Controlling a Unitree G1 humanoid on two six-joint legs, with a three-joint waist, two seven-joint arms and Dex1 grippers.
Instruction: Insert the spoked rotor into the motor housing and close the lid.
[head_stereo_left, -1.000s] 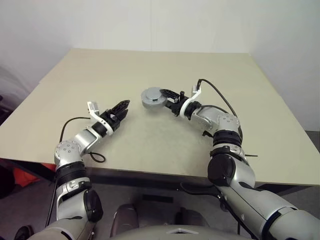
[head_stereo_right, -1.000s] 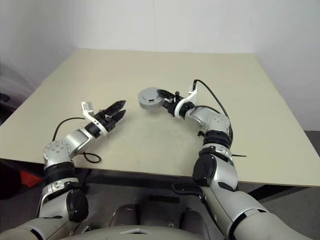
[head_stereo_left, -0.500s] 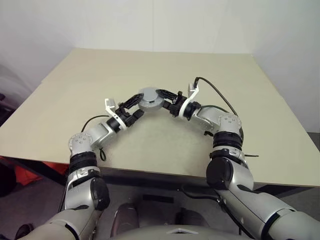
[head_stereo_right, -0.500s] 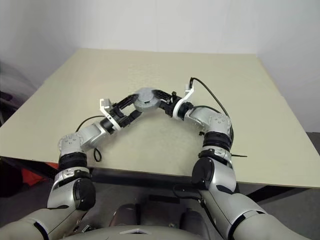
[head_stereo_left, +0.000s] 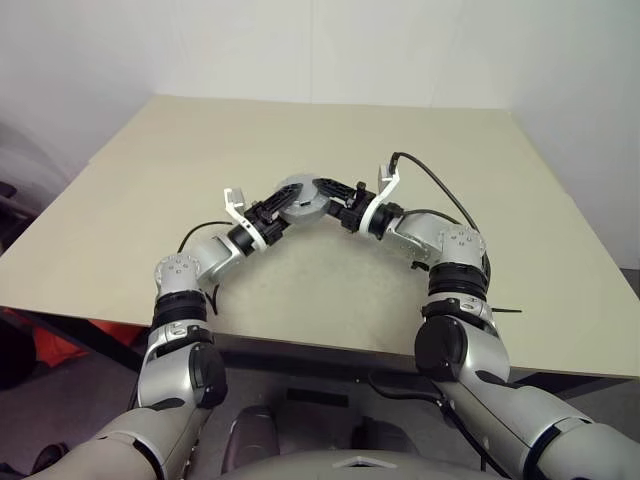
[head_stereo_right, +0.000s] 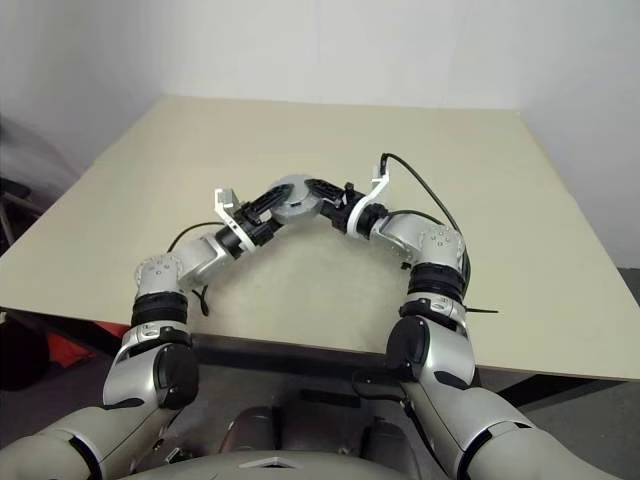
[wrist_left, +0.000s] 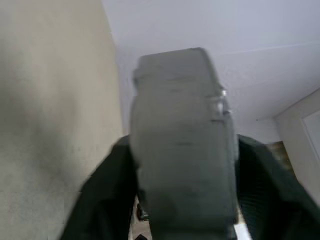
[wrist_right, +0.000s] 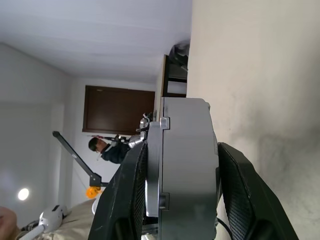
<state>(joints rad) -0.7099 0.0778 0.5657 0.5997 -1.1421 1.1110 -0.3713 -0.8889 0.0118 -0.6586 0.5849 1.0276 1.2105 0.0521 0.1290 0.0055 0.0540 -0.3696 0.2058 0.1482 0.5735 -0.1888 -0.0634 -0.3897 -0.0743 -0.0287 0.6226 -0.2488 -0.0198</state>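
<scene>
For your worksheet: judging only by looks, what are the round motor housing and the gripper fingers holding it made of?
Motor housing: probably cast or machined metal, with a matte grey, evenly dull surface, crisp edges and a seam line. Fingers: likely black plastic or rubber, with a finely textured, non-reflective surface. Neither can be confirmed by sight alone.

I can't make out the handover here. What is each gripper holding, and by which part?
Both hold the motor housing above the table. The right gripper clamps it across its two flat faces; the left gripper grips it from the opposite side, fingers also over the faces.
</scene>
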